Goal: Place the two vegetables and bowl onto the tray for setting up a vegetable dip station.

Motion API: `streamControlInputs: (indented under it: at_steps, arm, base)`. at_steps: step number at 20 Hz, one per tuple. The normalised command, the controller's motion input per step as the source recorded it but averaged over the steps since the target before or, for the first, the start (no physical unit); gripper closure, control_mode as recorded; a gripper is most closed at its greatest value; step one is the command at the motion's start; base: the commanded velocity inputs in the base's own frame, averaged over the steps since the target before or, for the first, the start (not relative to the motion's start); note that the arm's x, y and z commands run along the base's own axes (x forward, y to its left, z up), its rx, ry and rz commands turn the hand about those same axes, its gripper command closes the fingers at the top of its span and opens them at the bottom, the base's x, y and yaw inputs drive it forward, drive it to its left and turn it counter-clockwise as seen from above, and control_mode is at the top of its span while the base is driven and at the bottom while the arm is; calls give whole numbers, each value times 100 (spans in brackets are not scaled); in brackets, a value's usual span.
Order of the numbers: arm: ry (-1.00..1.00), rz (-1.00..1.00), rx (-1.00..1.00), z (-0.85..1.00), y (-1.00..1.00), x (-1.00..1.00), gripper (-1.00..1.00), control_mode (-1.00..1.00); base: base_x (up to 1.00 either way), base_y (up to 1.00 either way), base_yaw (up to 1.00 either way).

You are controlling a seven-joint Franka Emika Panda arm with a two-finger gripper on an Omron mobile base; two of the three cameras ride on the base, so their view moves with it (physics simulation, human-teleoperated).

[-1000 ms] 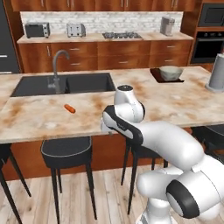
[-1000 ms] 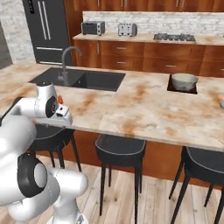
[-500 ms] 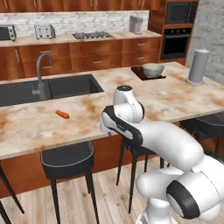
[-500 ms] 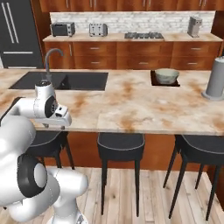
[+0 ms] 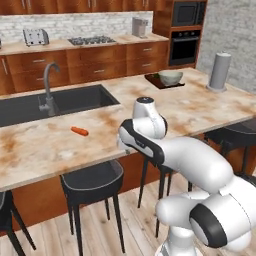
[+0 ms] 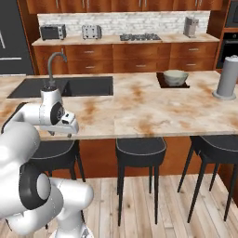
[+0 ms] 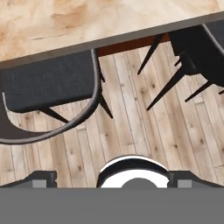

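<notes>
One carrot [image 5: 79, 131] lies well apart from the open-jawed gripper [image 6: 69, 124].

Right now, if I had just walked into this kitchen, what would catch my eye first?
Most likely the big white robot arm rising in front of the long marble island counter, above black stools. Next, a small orange carrot lying alone on the counter near the dark sink. Farther along, a pale bowl sits on a dark wooden tray, with a tall grey cylinder standing to its right.
</notes>
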Motion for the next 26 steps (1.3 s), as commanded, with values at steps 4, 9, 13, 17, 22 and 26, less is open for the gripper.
streamControlInputs:
  at_steps: [4,9,13,17,22,26]
  arm:
    - [0,0,0,0,0,0,-100,100]
    - [0,0,0,0,0,0,-100,100]
    - [0,0,0,0,0,0,-100,100]
    - [0,0,0,0,0,0,-100,100]
    - [0,0,0,0,0,0,-100,100]
    - [0,0,0,0,0,0,-100,100]
  base:
    - [-23,63,-4]
    - [-6,58,-3]
    - [3,44,0]
    - [28,25,-9]
    - [30,16,-4]
    - [36,26,-4]
